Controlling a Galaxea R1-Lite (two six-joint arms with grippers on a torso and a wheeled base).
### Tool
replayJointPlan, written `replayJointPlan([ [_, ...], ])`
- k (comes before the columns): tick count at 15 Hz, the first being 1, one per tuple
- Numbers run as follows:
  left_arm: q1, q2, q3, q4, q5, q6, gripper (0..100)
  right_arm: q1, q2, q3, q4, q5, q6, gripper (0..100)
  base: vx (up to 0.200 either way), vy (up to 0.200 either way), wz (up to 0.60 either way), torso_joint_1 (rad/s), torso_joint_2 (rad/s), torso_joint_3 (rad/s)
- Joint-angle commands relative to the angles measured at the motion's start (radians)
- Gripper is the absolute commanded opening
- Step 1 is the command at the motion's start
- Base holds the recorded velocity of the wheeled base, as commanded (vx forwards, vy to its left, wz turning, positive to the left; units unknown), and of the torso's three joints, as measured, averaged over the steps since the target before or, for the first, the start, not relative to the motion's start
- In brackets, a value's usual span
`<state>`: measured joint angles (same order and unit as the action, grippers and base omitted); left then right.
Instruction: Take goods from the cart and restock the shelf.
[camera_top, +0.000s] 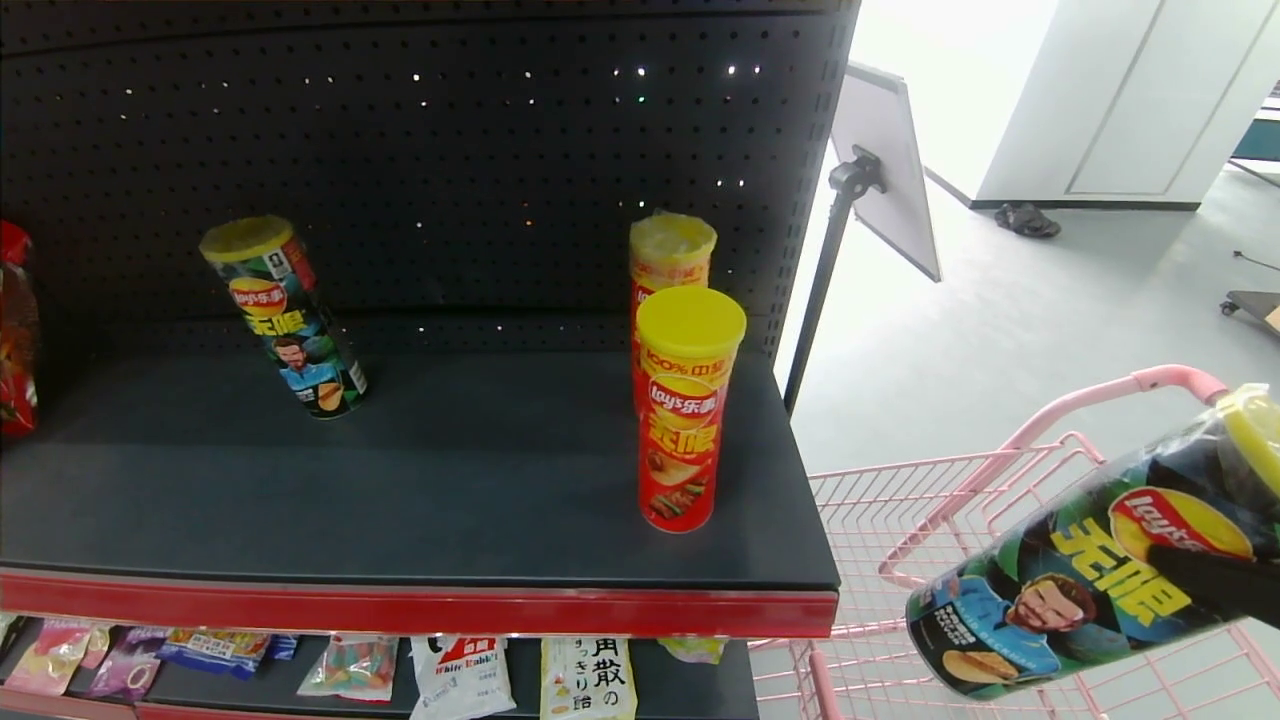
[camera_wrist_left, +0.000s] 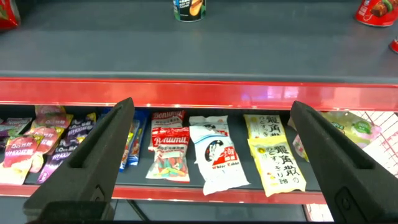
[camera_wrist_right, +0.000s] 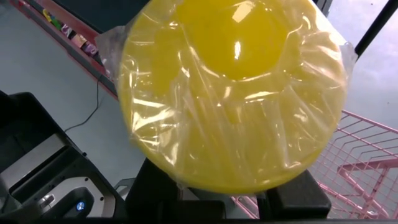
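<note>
Right gripper (camera_top: 1190, 572) is clamped on the held can (camera_top: 1060, 590), fingers closed round it just below its yellow lid (camera_wrist_right: 233, 93). The can sits tilted, lid end higher, over the pink cart (camera_top: 1165, 378) and well clear of the shelf's right corner.

Left gripper (camera_wrist_left: 211, 106), jaws wide apart and holding nothing, faces the shelf's red front edge (camera_wrist_left: 199, 87). Under that edge is a row of snack bags (camera_wrist_left: 214, 155) on the lower deck.

Up on the shelf (camera_top: 450, 480), the red can (camera_top: 685, 420) stands upright on the right side, nearer the front, with a narrow strip of bare deck between it and the right edge. Right behind it is the rear red can (camera_top: 670, 250), close to the pegboard back. Over to the left, near the back, is the dark can (camera_top: 285, 320), a match for the held one. Between the dark can and the red pair is a wide bare stretch of deck, and the whole front strip along the red edge is open too. A red bag (camera_top: 15, 330) shows at the far left edge.

Beyond the shelf's right end, a sign board (camera_top: 885, 160) stands on a pole.
</note>
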<state>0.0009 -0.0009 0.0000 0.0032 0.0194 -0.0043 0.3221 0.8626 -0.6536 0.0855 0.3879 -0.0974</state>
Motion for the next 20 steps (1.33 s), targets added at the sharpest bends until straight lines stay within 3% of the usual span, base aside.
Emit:
replayJointPlan([
  [1,0.001,0.001,0.0,0.0,0.001,-0.002,100,-0.002,-0.014,-0.015,-0.001,0.0,0.002,0,0.0,0.2,0.0,0.007,0.01,-0.002],
  [6,0.001,0.001,0.0,0.0,0.001,0.001,100,0.006,-0.06,-0.017,0.002,0.009,0.005,0,0.0,0.2,0.0,0.004,0.0,0.002],
  [20,0.001,0.001,-0.002,0.0,-0.001,0.001,100,0.215,-0.066,-0.015,0.037,0.005,0.018,0,0.0,0.2,0.0,0.003,0.0,0.003],
])
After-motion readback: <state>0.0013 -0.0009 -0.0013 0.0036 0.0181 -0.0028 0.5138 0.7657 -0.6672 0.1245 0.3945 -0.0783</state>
